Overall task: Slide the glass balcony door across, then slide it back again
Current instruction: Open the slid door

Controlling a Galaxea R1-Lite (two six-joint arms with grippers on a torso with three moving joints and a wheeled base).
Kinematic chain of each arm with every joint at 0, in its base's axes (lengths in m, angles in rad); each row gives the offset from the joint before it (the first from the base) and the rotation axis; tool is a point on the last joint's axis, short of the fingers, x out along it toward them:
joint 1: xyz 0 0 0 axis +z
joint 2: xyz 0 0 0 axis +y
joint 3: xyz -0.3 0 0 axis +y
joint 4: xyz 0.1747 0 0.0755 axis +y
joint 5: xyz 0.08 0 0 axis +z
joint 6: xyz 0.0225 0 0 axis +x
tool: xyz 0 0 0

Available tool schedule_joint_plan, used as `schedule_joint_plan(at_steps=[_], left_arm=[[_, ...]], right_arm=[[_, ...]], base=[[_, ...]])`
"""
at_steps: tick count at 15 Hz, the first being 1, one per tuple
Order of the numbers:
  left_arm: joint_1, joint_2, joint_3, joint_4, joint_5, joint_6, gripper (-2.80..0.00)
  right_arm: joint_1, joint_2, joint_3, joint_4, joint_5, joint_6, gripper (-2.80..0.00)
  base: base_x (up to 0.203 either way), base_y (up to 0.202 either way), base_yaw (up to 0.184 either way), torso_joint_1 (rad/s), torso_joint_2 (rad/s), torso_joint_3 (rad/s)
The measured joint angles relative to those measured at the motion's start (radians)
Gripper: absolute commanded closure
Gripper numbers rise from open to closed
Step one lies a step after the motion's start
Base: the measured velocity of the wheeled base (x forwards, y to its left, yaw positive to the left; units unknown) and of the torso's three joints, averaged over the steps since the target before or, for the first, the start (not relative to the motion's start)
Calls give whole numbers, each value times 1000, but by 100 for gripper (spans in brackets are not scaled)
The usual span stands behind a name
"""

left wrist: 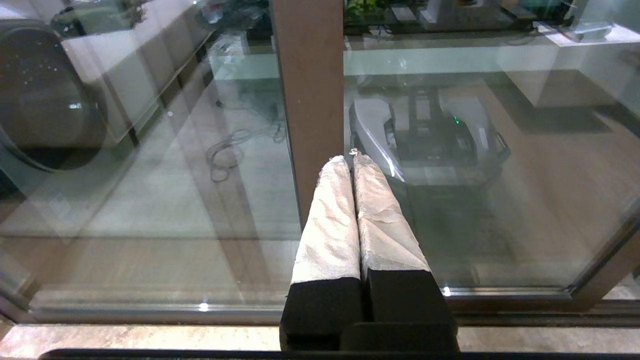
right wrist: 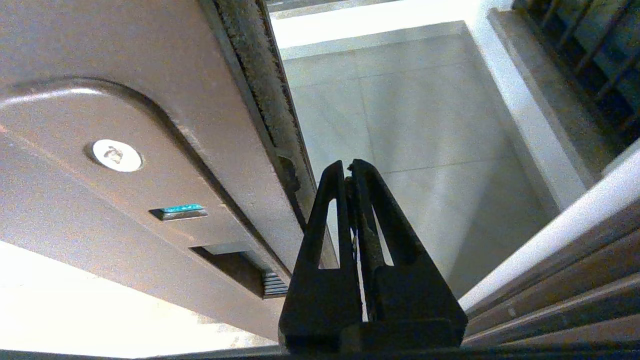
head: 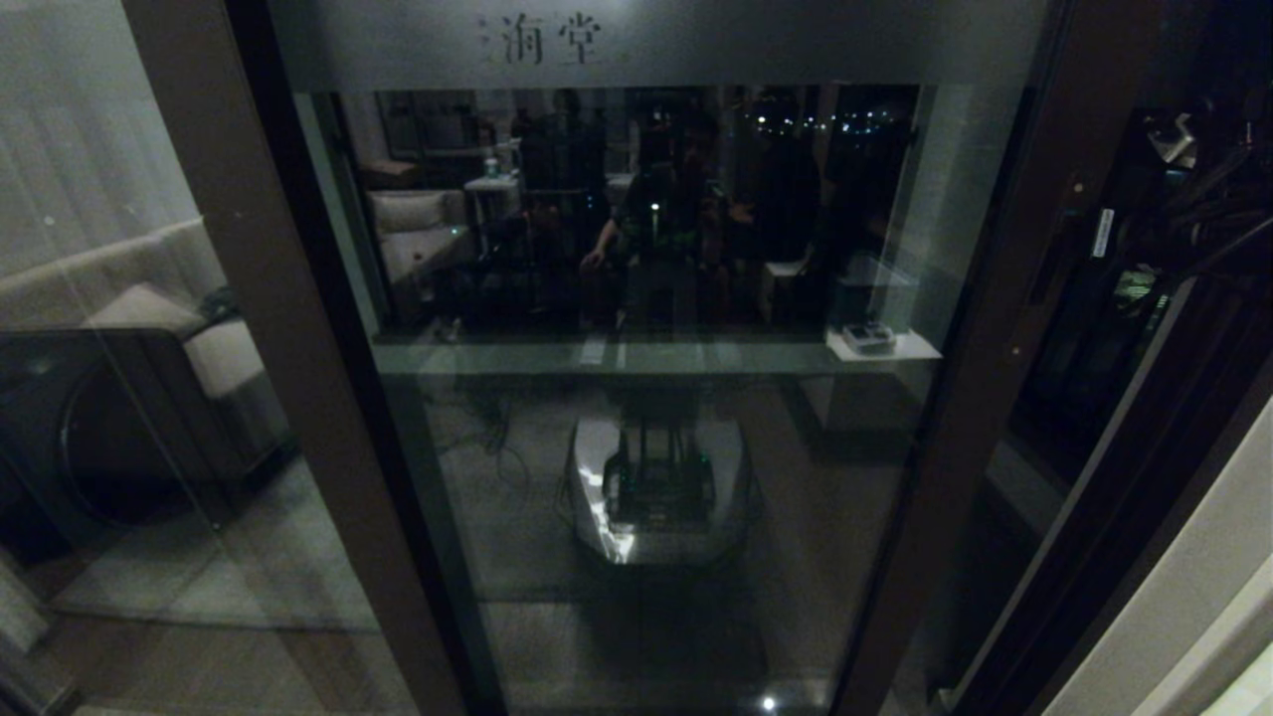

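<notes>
Fingers pressed together on both arms, holding nothing: the left gripper [left wrist: 350, 157] points at a brown frame post, the right gripper [right wrist: 348, 167] sits beside the door's [head: 636, 398] edge and recessed handle [right wrist: 135, 180]. Only the head view shows the frosted lettered band.

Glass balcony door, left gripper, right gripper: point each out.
glass balcony door [head: 636, 45], head view, frosted top band.
left gripper [left wrist: 350, 159], left wrist view, shut fingertips.
right gripper [right wrist: 348, 167], right wrist view, shut fingertips.
</notes>
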Motion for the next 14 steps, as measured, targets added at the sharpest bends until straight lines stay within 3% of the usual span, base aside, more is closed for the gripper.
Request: schedule_joint_plan(at_steps=[14], left_arm=[[0, 0, 0, 0, 0, 0, 0]], right_arm=[[57, -6, 26, -14, -38, 0, 0]], base=[[0, 0, 0, 0, 0, 0]])
